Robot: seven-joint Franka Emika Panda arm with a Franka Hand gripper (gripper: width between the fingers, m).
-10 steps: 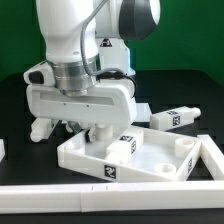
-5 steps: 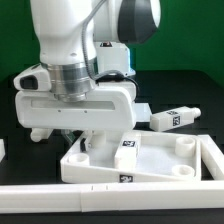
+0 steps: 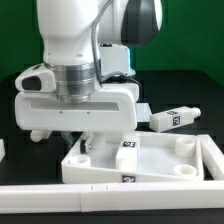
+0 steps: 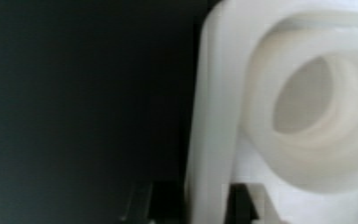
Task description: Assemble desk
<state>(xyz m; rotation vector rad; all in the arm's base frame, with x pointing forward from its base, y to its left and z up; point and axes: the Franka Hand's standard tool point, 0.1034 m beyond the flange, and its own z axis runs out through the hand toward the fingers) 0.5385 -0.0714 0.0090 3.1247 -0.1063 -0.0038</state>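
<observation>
tabletop [image 3: 165, 158]: likely stiff, light, smooth plastic | hold: thin rim [image 4: 226, 90] beside corner socket [image 4: 318, 100] | fingers [image 4: 247, 200]: pinching that rim, nearly together | risk: tilting

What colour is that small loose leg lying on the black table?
White leg, with a black-and-white square tag on it; clearest in the exterior view.

Tabletop [image 4: 229, 60] blurred, possibly its socket [image 4: 318, 105]
</observation>
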